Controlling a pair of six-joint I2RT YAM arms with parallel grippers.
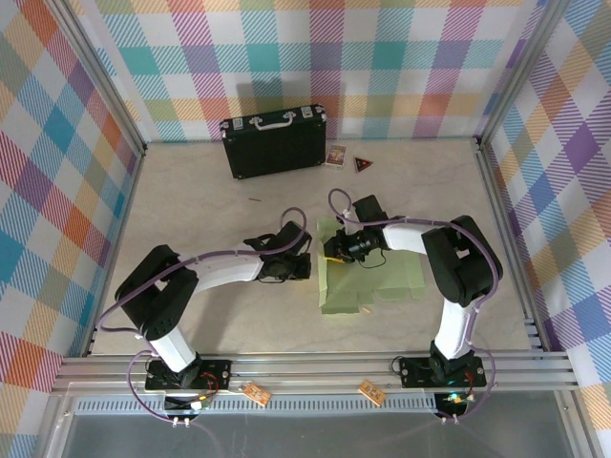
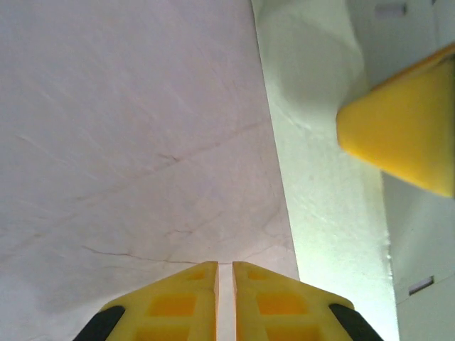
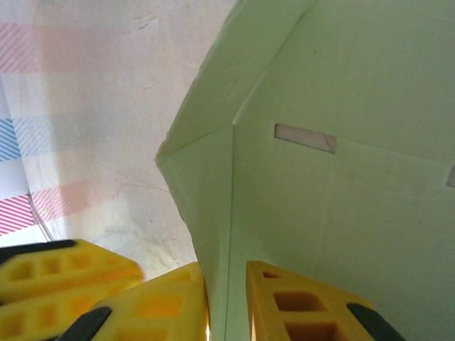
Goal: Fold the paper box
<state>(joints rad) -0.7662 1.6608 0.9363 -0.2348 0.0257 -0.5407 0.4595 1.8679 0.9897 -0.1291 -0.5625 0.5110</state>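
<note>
Veined table [image 1: 210, 191] bears creased paper box [image 1: 389, 279] — apparently thin card.

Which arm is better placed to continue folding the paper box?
Right, probably: the right tool pinches a raised fold of the paper box, while the left tool is shut on nothing over bare table beside it.

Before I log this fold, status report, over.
Left gripper shut, empty. Right gripper pinching raised flap of paper box. Black suitcase far back, clear.

paper box [image 3: 341, 227] — matt card, smooth table [image 2: 128, 142]
</note>
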